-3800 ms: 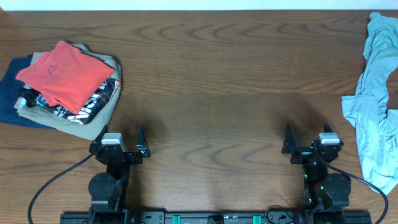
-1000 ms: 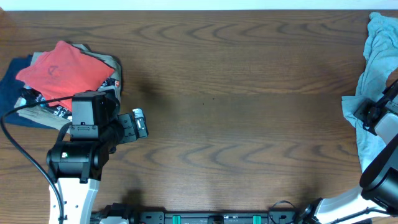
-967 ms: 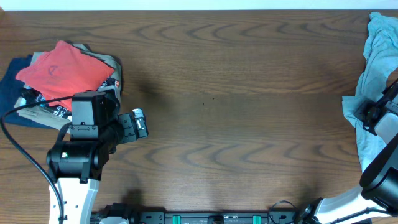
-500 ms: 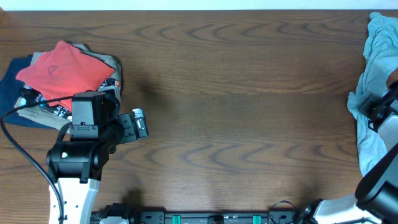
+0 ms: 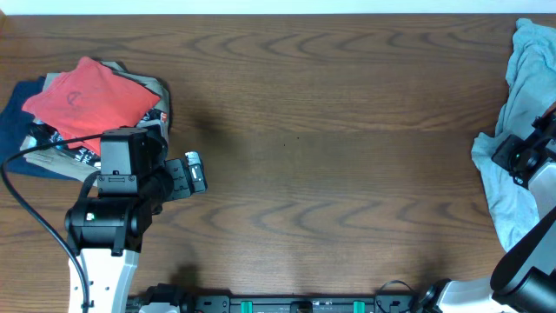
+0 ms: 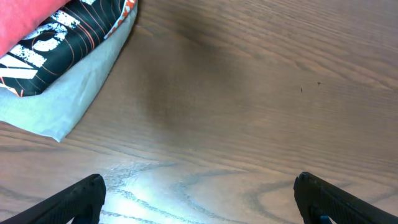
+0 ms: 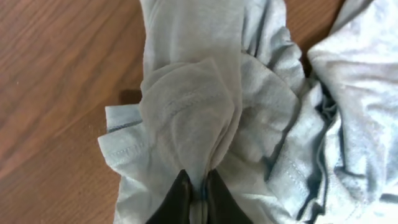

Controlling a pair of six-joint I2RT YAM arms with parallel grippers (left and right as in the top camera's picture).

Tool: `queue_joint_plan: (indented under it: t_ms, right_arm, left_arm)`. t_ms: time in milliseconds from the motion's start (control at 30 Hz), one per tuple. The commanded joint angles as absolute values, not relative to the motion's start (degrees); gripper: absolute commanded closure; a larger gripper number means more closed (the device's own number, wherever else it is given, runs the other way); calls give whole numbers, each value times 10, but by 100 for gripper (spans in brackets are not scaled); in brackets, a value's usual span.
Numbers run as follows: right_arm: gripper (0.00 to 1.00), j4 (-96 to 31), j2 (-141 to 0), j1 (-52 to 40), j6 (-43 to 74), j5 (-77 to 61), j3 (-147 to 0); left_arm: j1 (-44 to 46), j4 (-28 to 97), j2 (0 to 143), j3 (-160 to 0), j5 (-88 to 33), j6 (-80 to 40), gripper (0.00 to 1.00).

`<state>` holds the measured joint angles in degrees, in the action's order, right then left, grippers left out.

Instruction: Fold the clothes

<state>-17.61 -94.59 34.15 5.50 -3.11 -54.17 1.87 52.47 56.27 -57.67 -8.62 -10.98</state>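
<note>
Right wrist: right gripper (image 7: pixel 199 186), fingers pressed together, pinches crumpled pale-blue cloth garment (image 7: pixel 205 93) directly ahead. Left gripper (image 6: pixel 198 196) spread above brown wooden table (image 6: pixel 249 93); folded multicoloured clothes stack (image 6: pixel 56 37) ahead-left.

Prob. robot lab: wood table (image 5: pixel 330 174)

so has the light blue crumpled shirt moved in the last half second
Yes. The light blue crumpled shirt, pinched by the right fingers, slid left across the brown wooden table.

Bright, even light and sharp focus, with pale glare (left wrist view) on the table (image 6: pixel 146 186).
</note>
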Motion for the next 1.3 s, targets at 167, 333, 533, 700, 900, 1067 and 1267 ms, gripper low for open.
queue_joint_plan:
  t_ms: [167,333,533,700,900,1067,1267]
  right_arm:
    - [88,-195,-940,337,53,-37,-550]
    - [94,-212,-940,337,53,-34,-550]
    - [99,-222,-940,337,53,-34,-550]
    - [98,-235,-940,337,53,-34,-550]
    - [87,-252,-940,340,53,-32,-550]
    - [92,-236,-940,340,53,-32,-551]
    - [99,-229,-940,340,58,-32,-555]
  left_arm:
    - [16,527,565,-586,-86,-117,2]
    - [16,527,565,-586,-86,-117,2]
    - [16,526,565,-586,-86,-117,2]
    - [16,527,565,-586,-86,-117,2]
    - [16,527,565,-586,-86,-117,2]
    - [16,526,565,-586,-86,-117,2]
    - [16,526,565,-586,-86,-117,2]
